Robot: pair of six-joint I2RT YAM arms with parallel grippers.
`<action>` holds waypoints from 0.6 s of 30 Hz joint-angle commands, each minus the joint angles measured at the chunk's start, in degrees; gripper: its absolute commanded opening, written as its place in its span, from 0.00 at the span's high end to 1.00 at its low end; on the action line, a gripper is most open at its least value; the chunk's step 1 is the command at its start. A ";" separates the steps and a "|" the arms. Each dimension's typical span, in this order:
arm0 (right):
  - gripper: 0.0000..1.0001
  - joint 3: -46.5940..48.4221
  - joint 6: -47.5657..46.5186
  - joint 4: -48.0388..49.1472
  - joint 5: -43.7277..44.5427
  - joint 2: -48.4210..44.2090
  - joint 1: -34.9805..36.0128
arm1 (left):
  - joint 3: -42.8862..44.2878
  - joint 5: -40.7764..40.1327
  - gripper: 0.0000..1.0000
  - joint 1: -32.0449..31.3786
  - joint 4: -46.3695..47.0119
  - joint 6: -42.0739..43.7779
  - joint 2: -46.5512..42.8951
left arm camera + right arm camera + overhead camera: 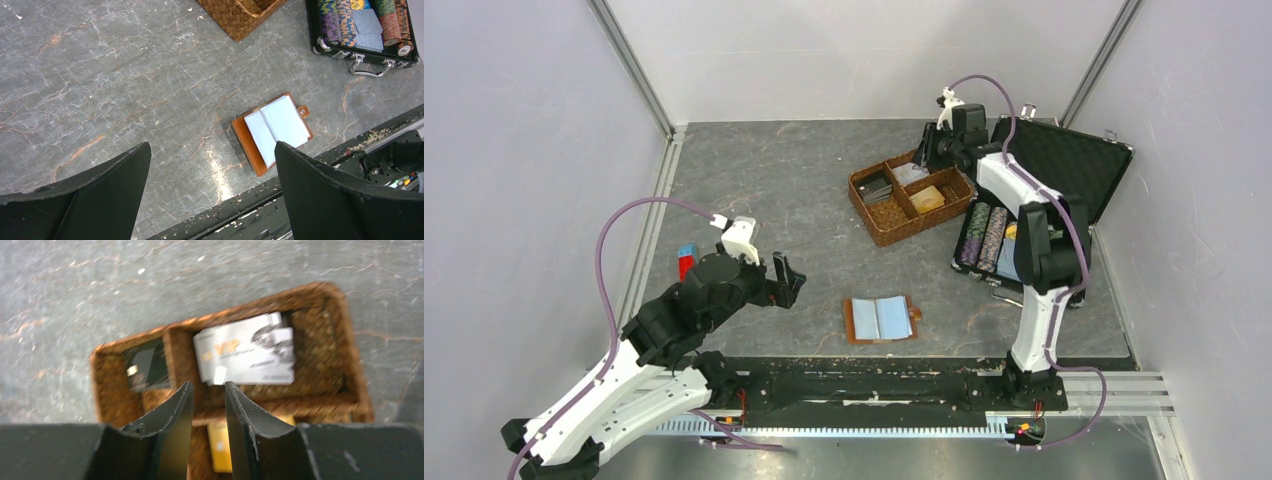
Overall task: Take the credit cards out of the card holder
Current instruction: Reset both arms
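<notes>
The left pincer hovered over the bench with its jaws spread wide and nothing in them, probably parked clear of the work. To its right, apart from it, the card holder lay opened flat, its pale sleeves looking bare. Farther right, the credit cards lay in separate compartments of the woven basket, apparently sorted there. Above the basket hung the right pincer, slightly parted and gripping nothing, well placed for dropping cards in.
</notes>
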 commanded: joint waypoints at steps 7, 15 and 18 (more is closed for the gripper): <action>0.49 -19.09 -1.65 -2.96 7.00 -27.21 10.82 | 0.61 -5.04 0.00 0.01 -0.21 2.18 0.24; 0.02 -33.75 -1.50 -4.79 12.02 -47.64 17.64 | 0.89 -4.62 0.00 0.00 -0.58 1.08 -0.65; 0.02 -38.16 -0.54 -5.79 13.00 -55.02 18.39 | 1.26 -4.63 0.00 0.01 -0.93 -0.26 -1.66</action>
